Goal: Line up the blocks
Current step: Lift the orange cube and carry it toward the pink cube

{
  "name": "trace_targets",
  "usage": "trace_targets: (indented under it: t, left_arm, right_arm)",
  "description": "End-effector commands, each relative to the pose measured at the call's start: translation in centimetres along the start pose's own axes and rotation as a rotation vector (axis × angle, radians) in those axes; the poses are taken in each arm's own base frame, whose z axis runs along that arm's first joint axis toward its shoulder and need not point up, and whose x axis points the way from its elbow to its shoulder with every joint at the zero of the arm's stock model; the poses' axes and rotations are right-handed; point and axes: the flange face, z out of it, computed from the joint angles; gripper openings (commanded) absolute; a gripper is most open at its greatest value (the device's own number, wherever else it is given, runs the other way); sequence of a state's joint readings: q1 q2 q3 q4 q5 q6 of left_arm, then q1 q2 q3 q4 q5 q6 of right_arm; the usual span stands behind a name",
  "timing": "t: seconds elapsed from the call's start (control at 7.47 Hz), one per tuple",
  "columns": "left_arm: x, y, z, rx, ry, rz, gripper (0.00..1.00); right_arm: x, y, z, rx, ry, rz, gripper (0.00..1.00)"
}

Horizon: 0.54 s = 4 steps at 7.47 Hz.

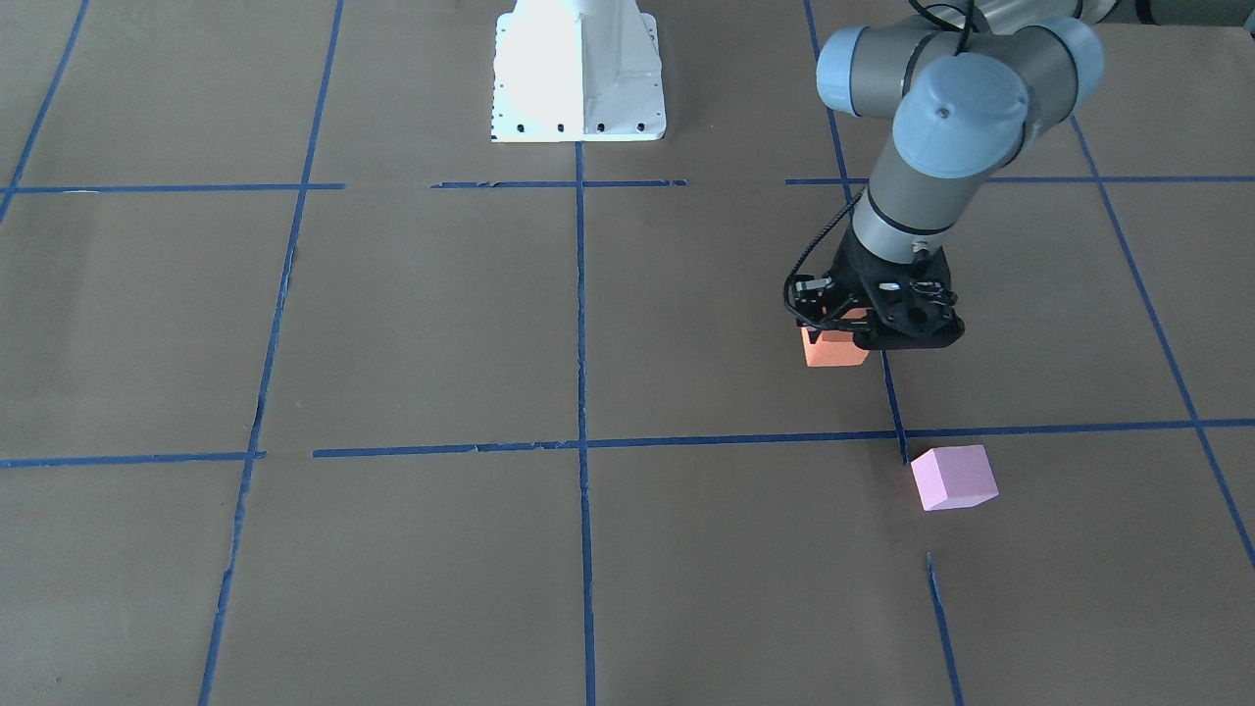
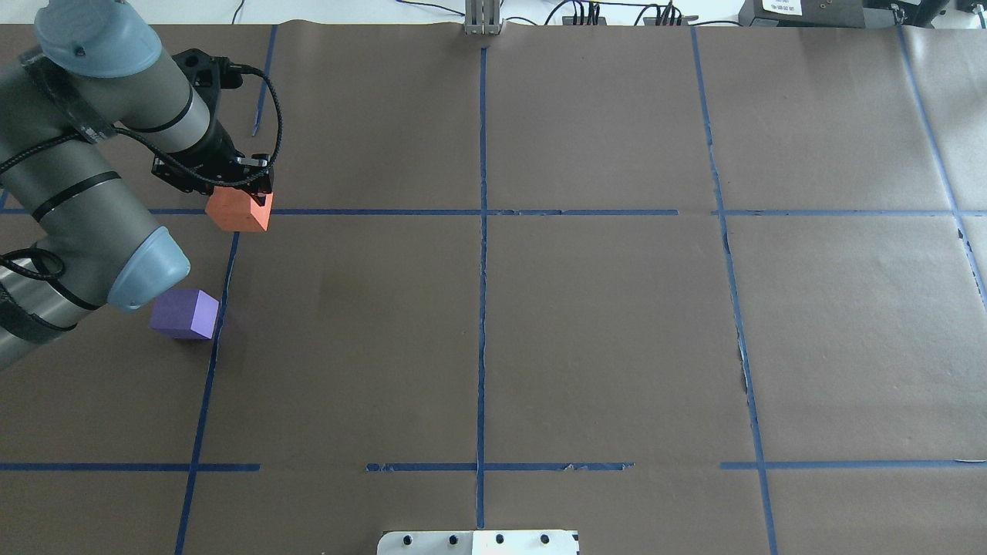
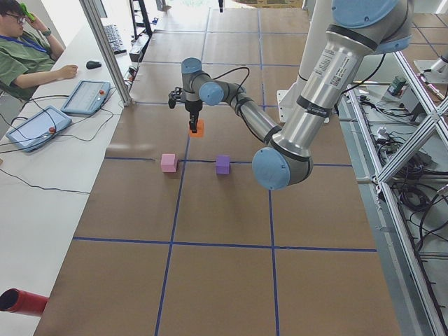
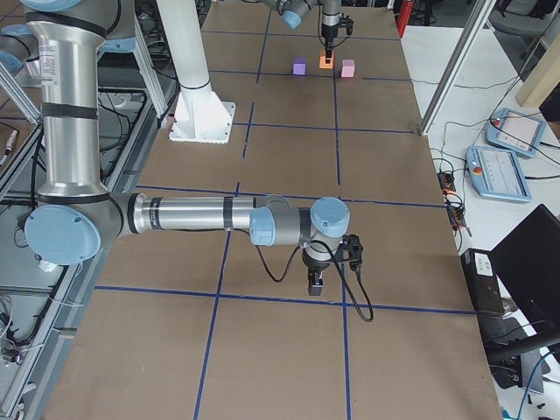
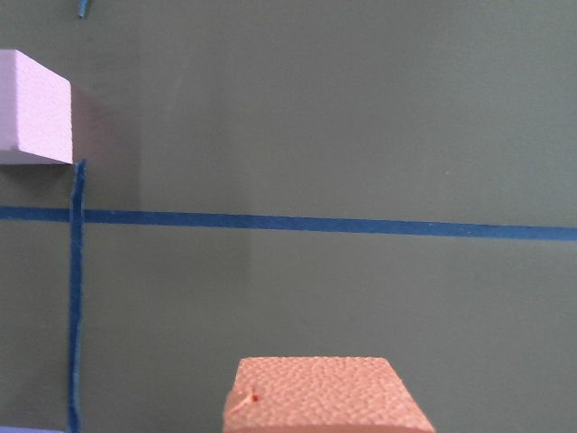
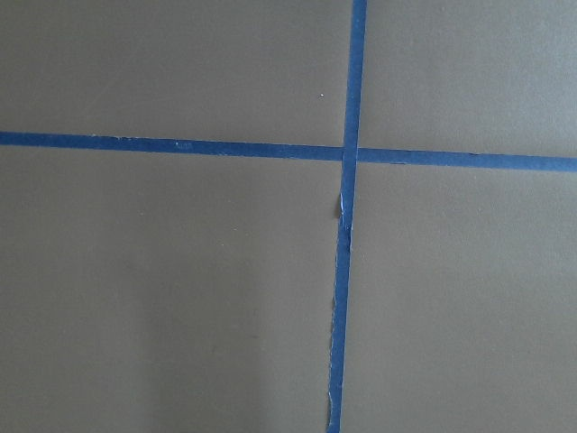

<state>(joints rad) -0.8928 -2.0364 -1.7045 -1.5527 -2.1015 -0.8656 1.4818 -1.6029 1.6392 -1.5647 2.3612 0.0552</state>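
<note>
Overhead exterior: the left gripper point(image 2: 236, 188) works the left side of the table point(image 2: 617, 347), jaws closed onto the top of the orange block point(image 2: 239, 212), open no wider than the block itself. The purple block point(image 2: 185, 314) sits nearer the robot, just left of a strip of blue tape point(image 2: 207, 385). The pink block point(image 1: 953, 478) is hidden here. The front-facing view has it on the far side of the orange one, towards the operators, just past a tape crossing. Both side views put the orange block between the other two and a little above their level, so I judge it carried rather than set down, though no shadow confirms this. Progress: purple and pink look placed, and what is left is lowering orange into the gap and letting go — about two thirds done. The blocks are cubes with no long axis. Orange's front edge runs parallel to the tape in the left wrist view, and pink sits square to it too. The row itself would run near-to-far along the tape. The right gripper point(image 4: 316, 282) shows only from the right end, well apart from the blocks; I cannot tell how its jaws stand.
</note>
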Motion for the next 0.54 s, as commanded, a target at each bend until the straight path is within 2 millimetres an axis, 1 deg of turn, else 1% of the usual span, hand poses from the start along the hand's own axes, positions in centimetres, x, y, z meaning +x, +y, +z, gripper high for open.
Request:
trace_targets:
  t: [0.0, 0.13, 0.4]
  left_arm:
    - [-6.3, 1.1, 4.6, -0.018, 0.035, -0.002, 0.0]
    - [-7.9, 2.1, 5.5, -0.012, 0.071, -0.002, 0.0]
    - [-8.0, 2.2, 6.2, -0.017, 0.068, -0.025, 0.0]
  right_arm:
    - [0.0, 0.0, 0.0, -0.001, 0.0, 0.001, 1.0]
    - [0.0, 0.0, 0.0, 0.0, -0.001, 0.0, 1.0]
    - [0.0, 0.0, 0.0, -0.001, 0.0, 0.001, 1.0]
